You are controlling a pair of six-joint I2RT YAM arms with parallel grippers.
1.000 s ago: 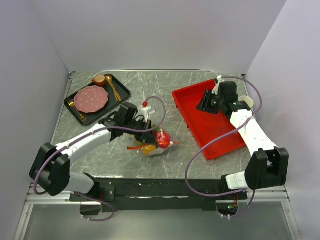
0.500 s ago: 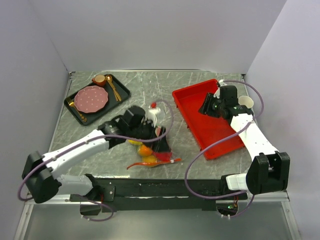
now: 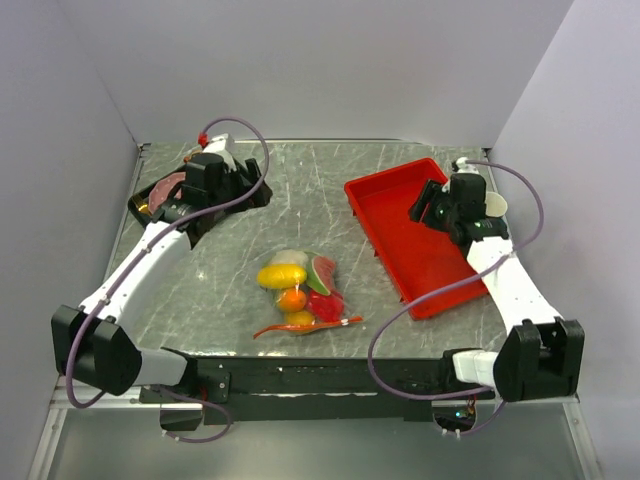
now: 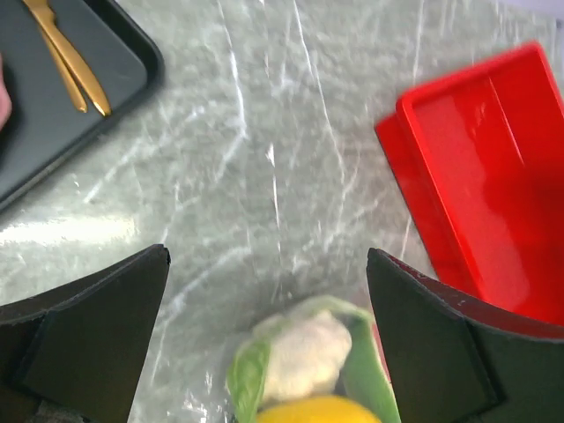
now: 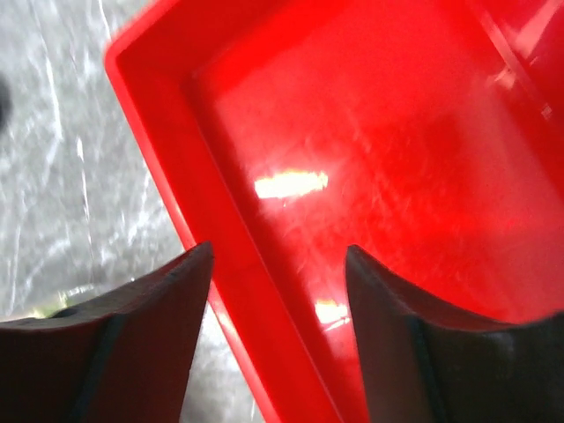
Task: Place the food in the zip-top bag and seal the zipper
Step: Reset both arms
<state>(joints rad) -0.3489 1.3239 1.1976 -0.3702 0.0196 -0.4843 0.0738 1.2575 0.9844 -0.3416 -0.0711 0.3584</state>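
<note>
The zip-top bag point(image 3: 300, 290) lies flat on the table's middle with the food inside: yellow fruit point(image 3: 282, 274), watermelon slice point(image 3: 322, 272), orange point(image 3: 292, 298), a red piece point(image 3: 328, 305) and the white-green vegetable point(image 4: 304, 352). Its zipper point(image 3: 310, 326) runs along the near edge, facing the arms' bases. My left gripper point(image 3: 240, 188) hangs open at the back left, well away from the bag; in the left wrist view the left gripper point(image 4: 266, 256) has nothing between its fingers. My right gripper point(image 5: 280, 249) stands open and empty over the inside of the red tray point(image 5: 220, 264).
A black tray point(image 3: 235, 205) at the back left carries a pink plate point(image 3: 165, 185) and gold cutlery point(image 4: 66, 57), partly hidden by my left arm. The red tray point(image 3: 400, 235) sits slanted at the right. Grey walls close in the table on three sides.
My left gripper opened, let go of the bag and drew back to the far left over the black tray. The bag now lies flat. My right gripper opened wider.
</note>
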